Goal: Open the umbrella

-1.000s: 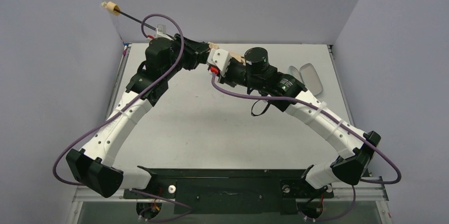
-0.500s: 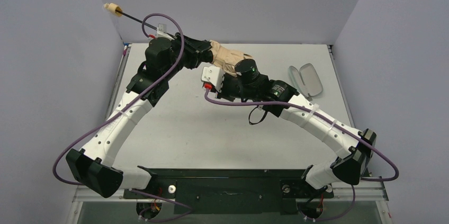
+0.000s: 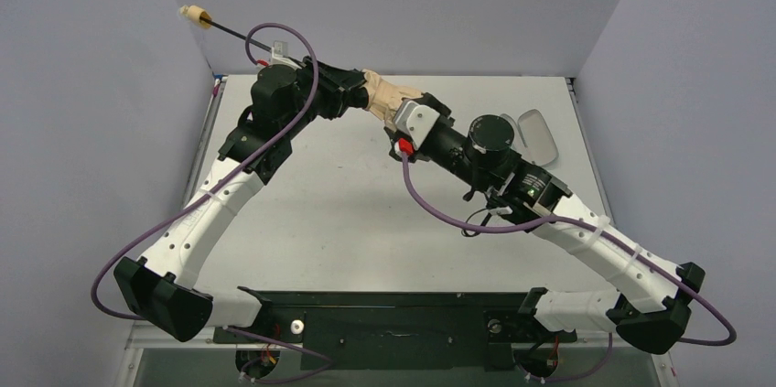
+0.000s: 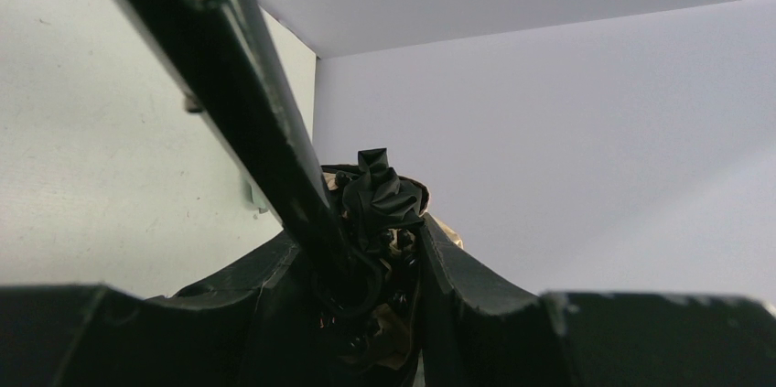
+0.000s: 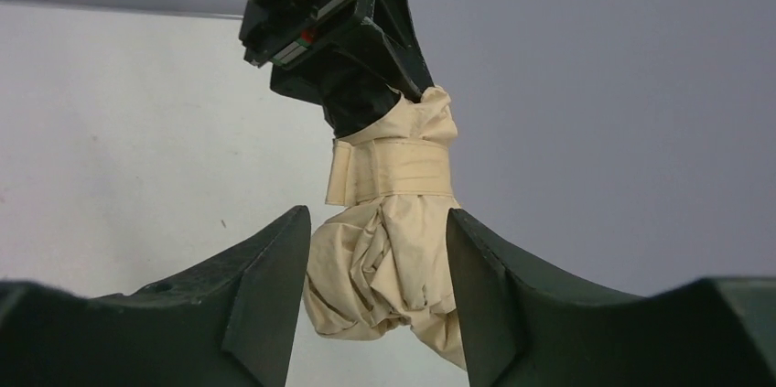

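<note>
The umbrella is held in the air over the back of the table. Its thin black shaft (image 3: 233, 32) slants up-left to the small beige handle knob (image 3: 191, 13). My left gripper (image 3: 352, 92) is shut on the umbrella where the shaft (image 4: 247, 103) meets the crumpled black lining (image 4: 380, 193). The folded tan canopy (image 3: 389, 94) sticks out to the right, bound by a tan strap (image 5: 393, 170). My right gripper (image 5: 377, 250) stands open, one finger on each side of the tan bundle (image 5: 384, 268); the right finger (image 5: 476, 268) brushes the fabric.
A pale mint-green oval case (image 3: 533, 135) lies open at the back right of the white table (image 3: 348, 222). Grey walls close in on three sides. Purple cables loop off both arms, and a black strap (image 3: 476, 222) hangs under the right arm.
My right gripper was shut close to the left gripper, pulled away toward the front left, then swung right and opened around the tan bundle. The tan canopy is now exposed. The left arm has not moved.
</note>
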Tool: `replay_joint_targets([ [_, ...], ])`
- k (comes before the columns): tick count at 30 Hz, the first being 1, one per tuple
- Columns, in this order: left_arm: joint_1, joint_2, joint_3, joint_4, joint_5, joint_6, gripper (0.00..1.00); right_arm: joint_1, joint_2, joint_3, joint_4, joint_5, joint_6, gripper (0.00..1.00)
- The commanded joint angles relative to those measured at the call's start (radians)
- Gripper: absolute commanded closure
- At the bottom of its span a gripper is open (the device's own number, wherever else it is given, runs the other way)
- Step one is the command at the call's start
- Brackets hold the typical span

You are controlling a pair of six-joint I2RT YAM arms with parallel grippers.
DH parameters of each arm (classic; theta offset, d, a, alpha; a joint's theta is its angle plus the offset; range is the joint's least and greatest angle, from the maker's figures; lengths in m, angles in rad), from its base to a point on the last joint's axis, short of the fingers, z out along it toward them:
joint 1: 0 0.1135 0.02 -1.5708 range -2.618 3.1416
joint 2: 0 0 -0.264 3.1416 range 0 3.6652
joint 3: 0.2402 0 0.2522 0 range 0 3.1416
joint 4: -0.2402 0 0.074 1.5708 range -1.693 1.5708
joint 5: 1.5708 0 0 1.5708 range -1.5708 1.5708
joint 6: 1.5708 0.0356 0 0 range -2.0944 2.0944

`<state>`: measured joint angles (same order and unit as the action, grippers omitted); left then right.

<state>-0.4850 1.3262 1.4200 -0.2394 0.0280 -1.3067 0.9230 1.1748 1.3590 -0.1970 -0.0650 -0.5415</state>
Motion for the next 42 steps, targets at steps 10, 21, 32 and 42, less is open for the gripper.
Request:
replay_joint_targets([
  [10, -0.016, -0.048, 0.032, 0.101, 0.007, -0.028, 1.00, 0.070, 0.098, 0.000, 0.138, 0.134, -0.151, 0.61],
  [21, -0.018, -0.059, 0.026, 0.110, 0.009, -0.040, 1.00, 0.087, 0.142, -0.025, 0.156, 0.186, -0.234, 0.74],
  [32, -0.037, -0.072, 0.020, 0.104, 0.012, -0.041, 1.00, 0.087, 0.177, -0.084, 0.278, 0.330, -0.352, 0.77],
  [42, -0.041, -0.073, 0.009, 0.097, 0.017, -0.046, 1.00, 0.092, 0.186, -0.082, 0.380, 0.408, -0.411, 0.67],
])
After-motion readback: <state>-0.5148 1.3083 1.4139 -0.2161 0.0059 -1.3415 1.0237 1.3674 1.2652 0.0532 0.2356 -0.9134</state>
